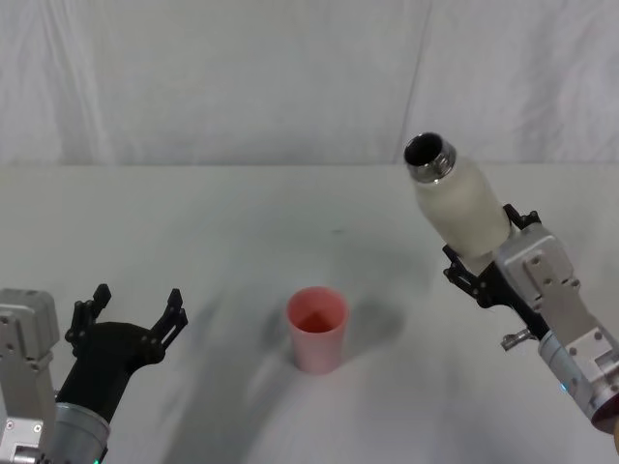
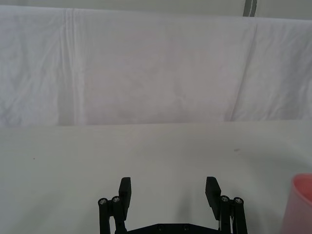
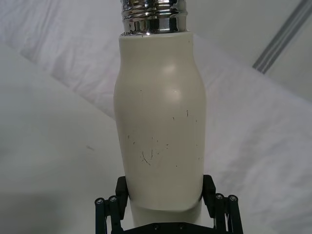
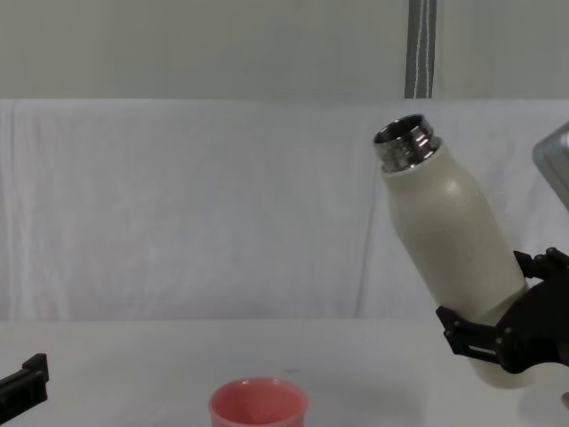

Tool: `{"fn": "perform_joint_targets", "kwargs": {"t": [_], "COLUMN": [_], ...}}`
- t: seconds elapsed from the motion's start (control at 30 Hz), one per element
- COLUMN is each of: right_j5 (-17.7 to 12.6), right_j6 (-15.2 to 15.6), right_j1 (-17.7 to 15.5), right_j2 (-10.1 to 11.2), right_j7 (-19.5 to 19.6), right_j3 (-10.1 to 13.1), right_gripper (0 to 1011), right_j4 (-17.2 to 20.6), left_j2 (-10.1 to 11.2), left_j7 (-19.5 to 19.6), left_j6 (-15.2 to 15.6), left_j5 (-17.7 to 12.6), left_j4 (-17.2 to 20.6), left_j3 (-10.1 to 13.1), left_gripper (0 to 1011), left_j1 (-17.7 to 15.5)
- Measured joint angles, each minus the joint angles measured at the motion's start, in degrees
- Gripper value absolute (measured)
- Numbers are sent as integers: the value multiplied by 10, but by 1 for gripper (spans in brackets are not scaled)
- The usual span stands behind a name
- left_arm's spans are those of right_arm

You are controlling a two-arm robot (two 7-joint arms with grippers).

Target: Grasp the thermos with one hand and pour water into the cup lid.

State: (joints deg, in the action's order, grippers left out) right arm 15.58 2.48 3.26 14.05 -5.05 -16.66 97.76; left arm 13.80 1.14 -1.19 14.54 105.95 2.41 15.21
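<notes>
The thermos (image 1: 457,200) is held up in the air, at about 3 o'clock from the middle of the table (image 1: 242,213) in the head view. It is tilted, with its open steel neck (image 4: 406,143) leaning toward 11 o'clock in the chest view, in the direction of the cup side. I can read no brand, label or writing on its cream body; the right wrist view shows only some small dark scratches there. Whether there is water inside, I cannot tell, because the mouth looks only dark.

The right gripper (image 1: 488,256), the hand with the grey metal body, is clamped on the lower part of the thermos, one black jaw on each side of it.

The cup lid (image 1: 316,329) stands upright on the table, at about 8 o'clock from the thermos in the head view and well apart from it. Its inside is pink and I see no liquid in it.

The left gripper (image 1: 133,314) hangs low at about 9 o'clock from the cup lid, near it but not touching. Its fingers (image 2: 125,191) are spread apart and hold nothing.
</notes>
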Motion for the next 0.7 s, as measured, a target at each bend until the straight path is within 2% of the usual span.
{"fn": "perform_joint_targets", "kwargs": {"t": [0.33,0.47,0.67,0.7], "right_j5": [60,80,129,146], "right_j6": [-26,-27,-21,-17], "right_j1": [-20,-25,-30,-30], "right_j2": [6,8,15,18], "right_j7": [5,6,10,12], "right_j3": [-11,-16,-28,-32], "right_gripper": [948,948,948,948], "right_j4": [15,19,21,21], "left_j2": [0,0,0,0], "left_j7": [0,0,0,0], "left_j6": [0,0,0,0], "left_j5": [0,0,0,0], "left_j4": [0,0,0,0], "left_j3": [0,0,0,0], "left_gripper": [1001,1001,1001,1001], "left_j1": [0,0,0,0]}}
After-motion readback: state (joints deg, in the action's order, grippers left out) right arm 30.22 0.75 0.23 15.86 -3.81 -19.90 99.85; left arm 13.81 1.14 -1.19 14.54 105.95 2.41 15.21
